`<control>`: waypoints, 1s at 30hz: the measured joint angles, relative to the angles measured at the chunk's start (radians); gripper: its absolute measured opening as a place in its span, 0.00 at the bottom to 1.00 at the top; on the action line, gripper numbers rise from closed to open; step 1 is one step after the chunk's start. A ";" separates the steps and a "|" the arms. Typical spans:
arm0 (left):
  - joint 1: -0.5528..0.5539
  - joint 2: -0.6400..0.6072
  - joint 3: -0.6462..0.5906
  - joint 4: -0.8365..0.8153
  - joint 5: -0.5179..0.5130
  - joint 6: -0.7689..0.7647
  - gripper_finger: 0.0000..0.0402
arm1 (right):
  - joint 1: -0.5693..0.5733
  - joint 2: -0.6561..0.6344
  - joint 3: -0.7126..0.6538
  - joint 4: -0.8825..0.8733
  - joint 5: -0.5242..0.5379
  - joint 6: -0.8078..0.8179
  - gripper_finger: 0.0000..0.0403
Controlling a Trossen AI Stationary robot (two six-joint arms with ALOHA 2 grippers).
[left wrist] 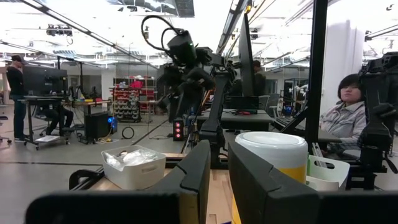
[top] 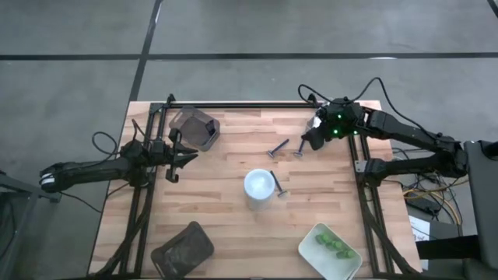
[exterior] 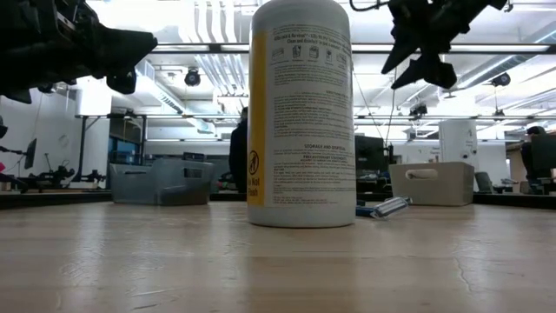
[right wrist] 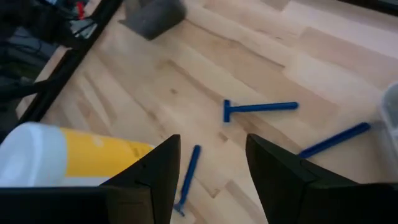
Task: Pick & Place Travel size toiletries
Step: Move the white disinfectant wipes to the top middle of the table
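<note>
overhead, three thin blue-handled razors lie on the pale wooden plank worktop: razor one and razor two near the far edge, razor three just beside the one yellow white-capped cylindrical bottle, which stands upright at centre. several small green pieces sit in one pale rectangular tray at the near right corner. two dark trays are present, one at far left and one at near left. right gripper hovers above the far razors, fingers spread, empty. left gripper waits at the left edge, fingers parted, empty. beyond lies a workshop with a seated person.
</note>
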 joint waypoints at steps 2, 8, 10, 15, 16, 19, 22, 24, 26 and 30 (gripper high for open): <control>0.000 0.000 0.000 0.000 0.000 0.000 0.16 | 0.025 0.000 0.003 0.000 0.000 0.012 0.45; 0.000 0.000 0.000 0.000 0.000 0.000 0.16 | 0.109 0.000 -0.004 0.000 0.001 0.065 0.43; 0.000 0.000 0.000 0.000 0.000 0.000 0.16 | 0.136 0.001 -0.005 0.000 0.002 0.068 0.42; 0.000 0.000 0.000 0.000 0.000 0.000 0.16 | 0.176 0.001 -0.006 0.000 0.010 0.069 0.40; 0.000 0.000 0.000 0.000 0.000 0.000 0.16 | 0.181 0.001 -0.006 0.000 0.011 0.071 0.40; 0.000 0.000 0.000 0.000 0.000 0.000 0.16 | 0.195 0.001 -0.006 0.000 0.011 0.071 0.39; 0.000 0.000 0.000 0.000 0.000 0.000 0.16 | 0.206 0.001 -0.006 0.000 0.011 0.068 0.39; 0.000 0.000 0.000 0.000 0.000 0.000 0.16 | 0.213 0.001 -0.006 0.001 0.011 0.068 0.39; 0.000 0.000 0.000 0.000 0.000 0.000 0.16 | 0.220 0.001 -0.006 0.001 0.011 0.068 0.39; 0.000 0.000 0.000 0.000 0.000 0.000 0.16 | 0.237 0.001 -0.007 0.001 0.010 0.069 0.42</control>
